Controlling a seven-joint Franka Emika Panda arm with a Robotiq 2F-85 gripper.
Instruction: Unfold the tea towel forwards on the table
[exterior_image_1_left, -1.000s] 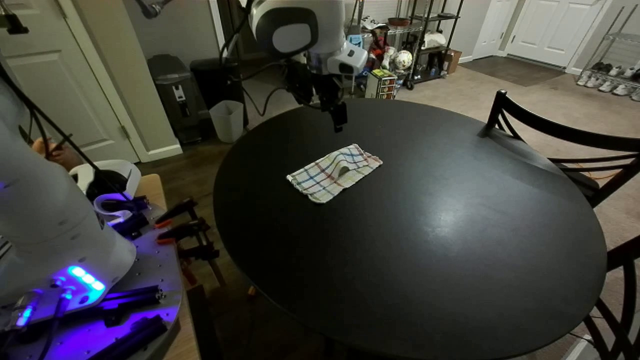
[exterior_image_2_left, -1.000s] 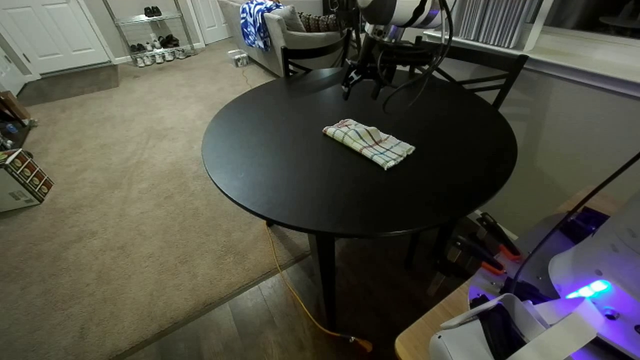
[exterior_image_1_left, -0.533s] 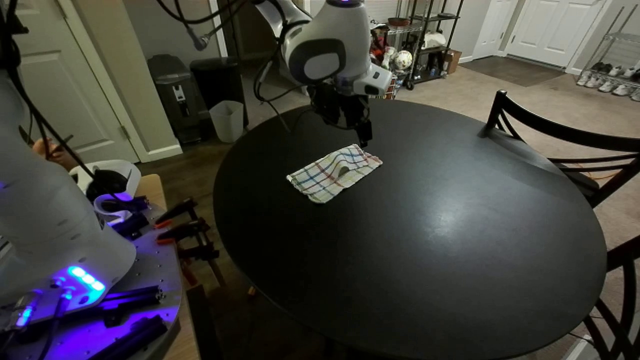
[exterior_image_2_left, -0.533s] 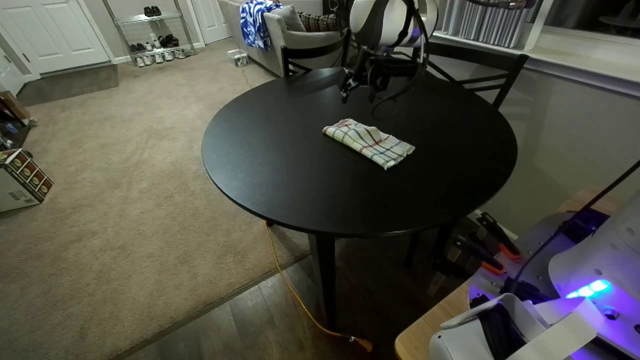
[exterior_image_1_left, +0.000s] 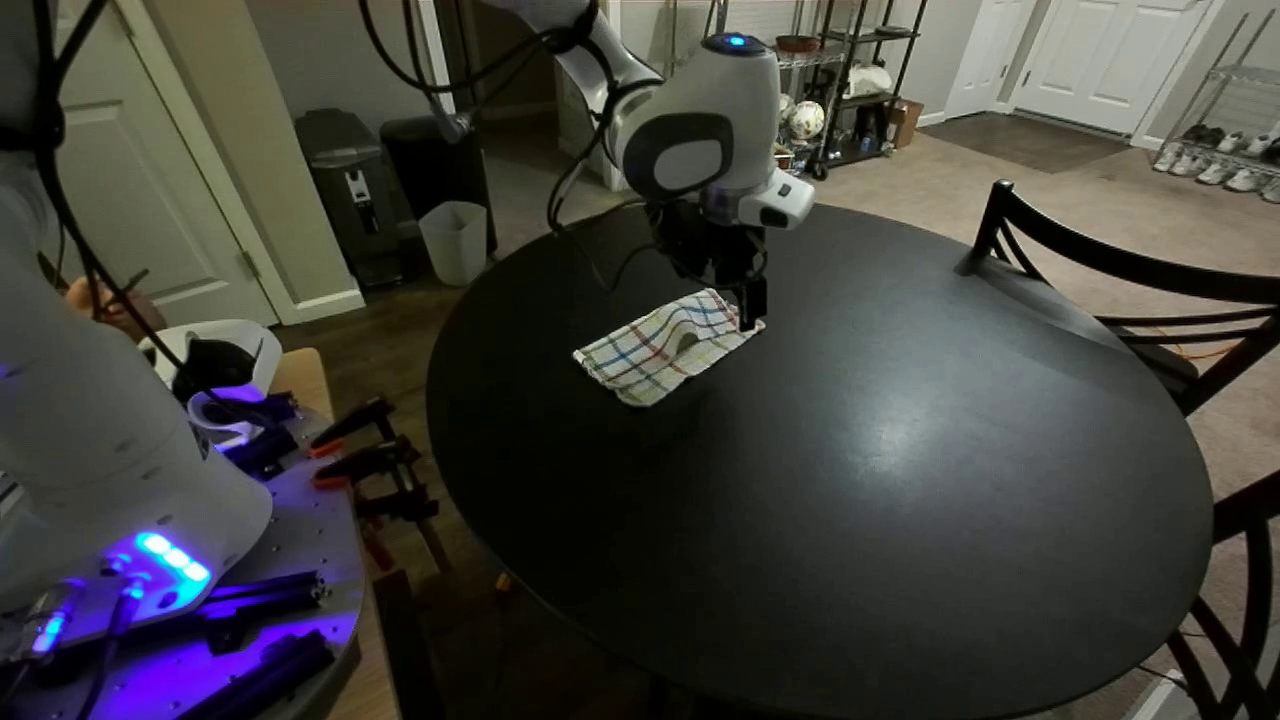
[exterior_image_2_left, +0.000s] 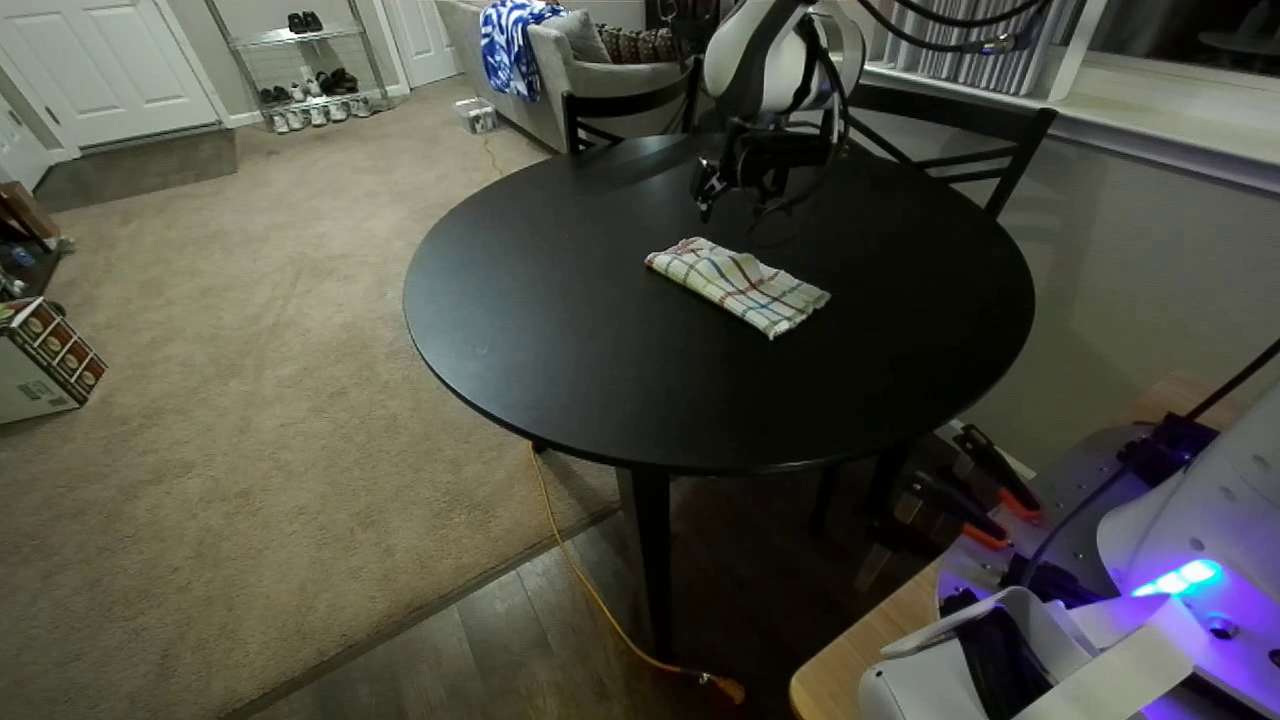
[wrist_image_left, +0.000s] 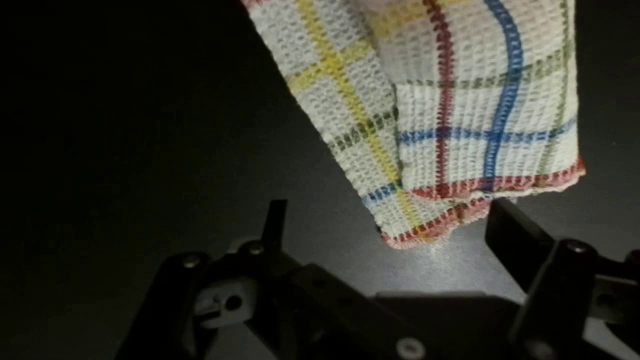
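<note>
- End effector (wrist_image_left: 388, 204): jaws standing apart, pointed downward.
- Checked tea towel (wrist_image_left: 450, 115): folded, red-hemmed end near and below the end effector.
- Round black table (exterior_image_1_left: 850, 500): beneath the end effector, supporting the tea towel.
- Black slat-back chair (exterior_image_1_left: 1120, 255): at table edge, well apart from end effector.

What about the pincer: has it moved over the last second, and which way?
Yes: in an exterior view, the pincer has moved rightward and down the picture, away from the white bin, and its tip now hides part of the tea towel.
</note>
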